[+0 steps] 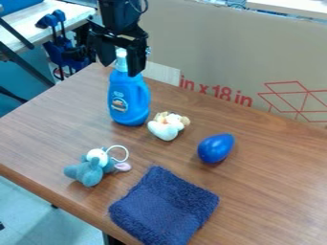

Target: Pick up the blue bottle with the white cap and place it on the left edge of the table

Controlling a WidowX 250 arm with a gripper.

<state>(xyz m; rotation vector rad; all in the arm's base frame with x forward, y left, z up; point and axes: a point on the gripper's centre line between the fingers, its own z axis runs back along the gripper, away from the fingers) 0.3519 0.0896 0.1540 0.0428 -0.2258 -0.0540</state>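
I am holding my black two-finger gripper (120, 70) apart around the white cap (121, 53) of a blue plastic bottle (129, 99), which is standing upright on the brown wooden surface (57, 122), judging it slippery, possibly heavy, best gripped by the neck.

Robot arm (120, 14), one, top edge of the frame, left of centre: matt black throughout, the upper section a blocky upright housing. Cable (146, 6), one, thin and dark, looped out at the housing's right side. Gripper (120, 67), one, below the housing: black, angular, two-fingered, with a wide, jagged-edged body. Fingers (135, 60): broad, flat, slab-like, blunt at the ends. Small pale, metallic-looking detail (148, 50) at the gripper's right edge, too small to identify.
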